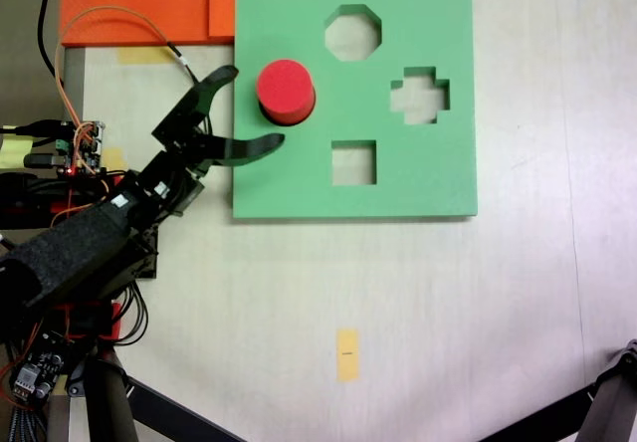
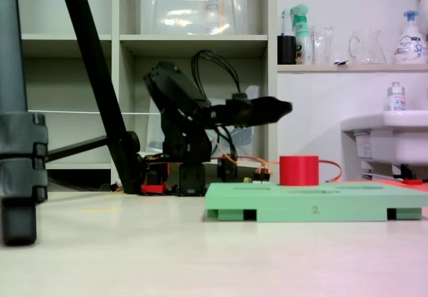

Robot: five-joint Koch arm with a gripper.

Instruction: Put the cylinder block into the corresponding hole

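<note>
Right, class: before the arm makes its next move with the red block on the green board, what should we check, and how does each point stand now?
1. Block sits at the round hole: ok, standing upright on the board.
2. Block fully sunk: not ok, it rises above the board in a fixed view.
3. Gripper open: ok, fingers spread.
4. Gripper free of the block: ok, a gap shows.
5. Other holes empty: ok.
</note>
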